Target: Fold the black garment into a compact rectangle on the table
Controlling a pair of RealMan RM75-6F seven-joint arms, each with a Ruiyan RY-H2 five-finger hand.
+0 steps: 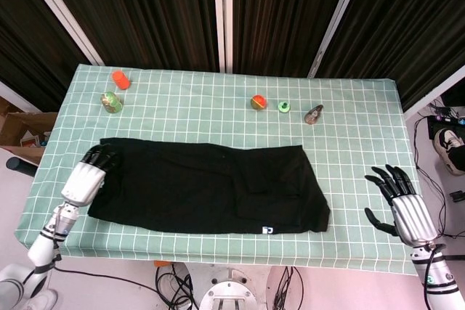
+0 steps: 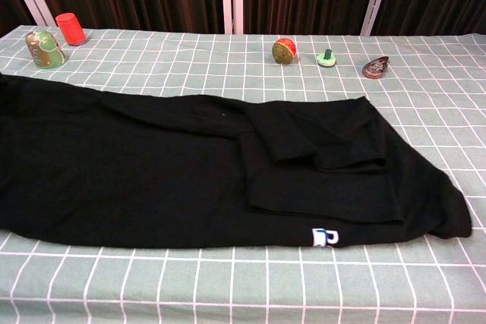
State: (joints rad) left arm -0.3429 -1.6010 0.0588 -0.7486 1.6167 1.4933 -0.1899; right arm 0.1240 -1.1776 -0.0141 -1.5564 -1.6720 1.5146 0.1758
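Black garment (image 1: 207,188) lies flat on table (image 1: 349,117), spread over the left and centre, white tag near its front edge. Left hand (image 1: 89,176) at garment's left end, fingers (image 1: 103,156) curled onto the cloth edge; can't tell if they pinch it. Right hand (image 1: 401,203) off garment, well to its right at table's edge, fingers spread wide, holding nothing.

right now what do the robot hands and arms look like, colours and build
Each robot hand has a ribbed silver metal back and black fingers: the left robot hand and the right robot hand match. Below each sits a slim silver wrist with dark joint bands. The left arm widens into a white rounded segment.
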